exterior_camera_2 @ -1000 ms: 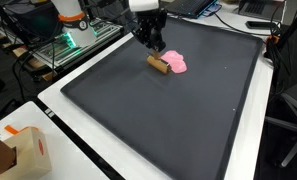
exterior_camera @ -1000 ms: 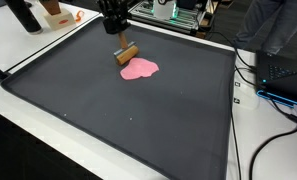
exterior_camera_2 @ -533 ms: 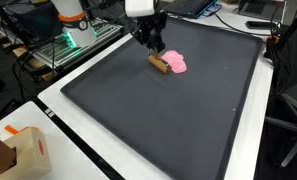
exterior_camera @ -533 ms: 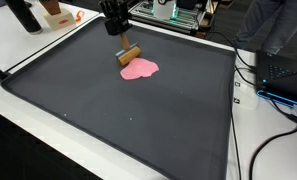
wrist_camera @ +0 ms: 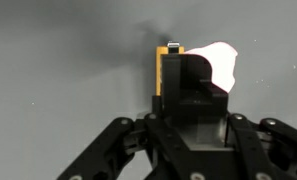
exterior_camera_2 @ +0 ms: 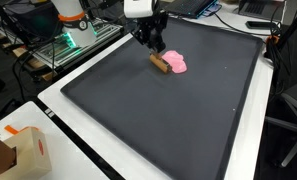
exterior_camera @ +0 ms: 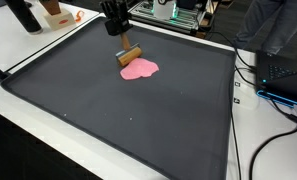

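- Both exterior views: bright, even light from above; the black mat reads uniformly dark grey.
- On the mat, the wooden roller throws only a short, soft shadow.
- Wrist view: brighter and soft throughout; the gripper above the mat is dark and unfocused; the pink dough is overexposed.

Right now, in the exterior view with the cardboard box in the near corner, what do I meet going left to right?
cardboard box → green-lit equipment → gripper, shut on the wooden roller → pink dough
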Motion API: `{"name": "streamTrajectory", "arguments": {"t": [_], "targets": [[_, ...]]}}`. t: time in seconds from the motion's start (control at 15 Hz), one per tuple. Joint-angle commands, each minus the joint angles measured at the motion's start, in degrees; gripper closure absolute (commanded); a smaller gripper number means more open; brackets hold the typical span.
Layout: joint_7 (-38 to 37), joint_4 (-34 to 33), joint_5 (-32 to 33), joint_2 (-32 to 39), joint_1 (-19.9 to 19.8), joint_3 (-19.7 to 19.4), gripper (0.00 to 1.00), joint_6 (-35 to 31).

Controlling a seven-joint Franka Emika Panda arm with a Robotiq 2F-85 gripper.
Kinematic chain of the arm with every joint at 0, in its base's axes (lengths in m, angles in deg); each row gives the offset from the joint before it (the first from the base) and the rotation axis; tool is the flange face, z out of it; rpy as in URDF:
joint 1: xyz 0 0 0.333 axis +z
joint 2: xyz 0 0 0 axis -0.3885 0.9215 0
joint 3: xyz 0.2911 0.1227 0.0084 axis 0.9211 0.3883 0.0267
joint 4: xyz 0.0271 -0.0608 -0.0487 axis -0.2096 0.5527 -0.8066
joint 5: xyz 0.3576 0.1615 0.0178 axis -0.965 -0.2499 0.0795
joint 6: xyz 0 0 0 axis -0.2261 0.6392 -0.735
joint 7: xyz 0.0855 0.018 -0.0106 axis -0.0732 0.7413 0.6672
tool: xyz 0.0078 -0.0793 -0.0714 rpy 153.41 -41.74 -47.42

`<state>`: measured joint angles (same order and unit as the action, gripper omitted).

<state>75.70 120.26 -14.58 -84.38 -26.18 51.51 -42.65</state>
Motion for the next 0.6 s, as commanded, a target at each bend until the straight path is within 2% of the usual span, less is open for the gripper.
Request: {"name": "streamTrajectory", "arguments": {"t": [0.0, 0.53], "targets": [[-1.0, -0.4, -1.8, 2.4, 0.2, 0.3, 0.77, -1.2], [-0.2, -0.7, -3.1, 2.5, 0.3, 0.6, 0.77, -1.9]]}}
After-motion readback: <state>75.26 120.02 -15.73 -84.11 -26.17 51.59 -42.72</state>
